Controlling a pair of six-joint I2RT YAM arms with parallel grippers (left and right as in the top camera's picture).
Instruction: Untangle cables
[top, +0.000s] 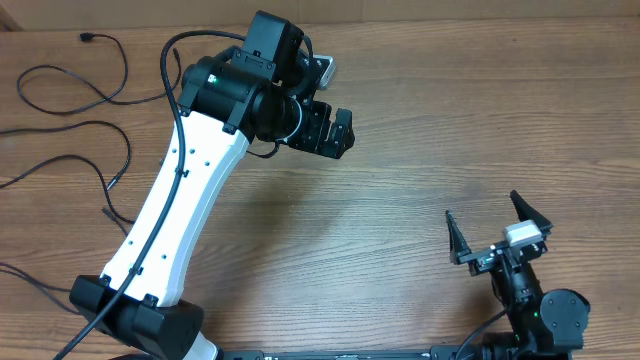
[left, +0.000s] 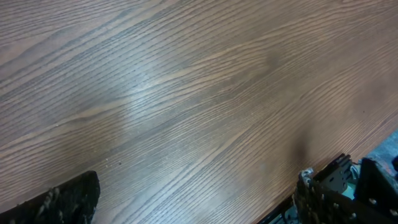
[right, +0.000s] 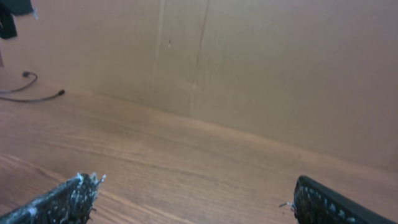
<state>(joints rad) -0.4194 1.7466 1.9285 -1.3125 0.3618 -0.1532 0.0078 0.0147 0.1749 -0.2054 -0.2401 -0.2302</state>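
Observation:
Several thin black cables (top: 87, 38) lie spread in loose curves over the left part of the wooden table (top: 400, 200). My left gripper (top: 332, 138) hangs open above the far middle of the table, well to the right of them. In the left wrist view, the left gripper (left: 193, 208) has only bare wood between its fingertips (left: 68, 199). My right gripper (top: 485, 215) stands open near the front right, holding nothing. In the right wrist view, the right gripper (right: 199, 205) faces bare table, and two cable ends (right: 37, 96) show far off at the left.
A plain brown wall (right: 261, 62) rises behind the table's far edge. The white left arm (top: 180, 200) stretches from the front left across to the far middle. The table's front edge shows at the lower right of the left wrist view.

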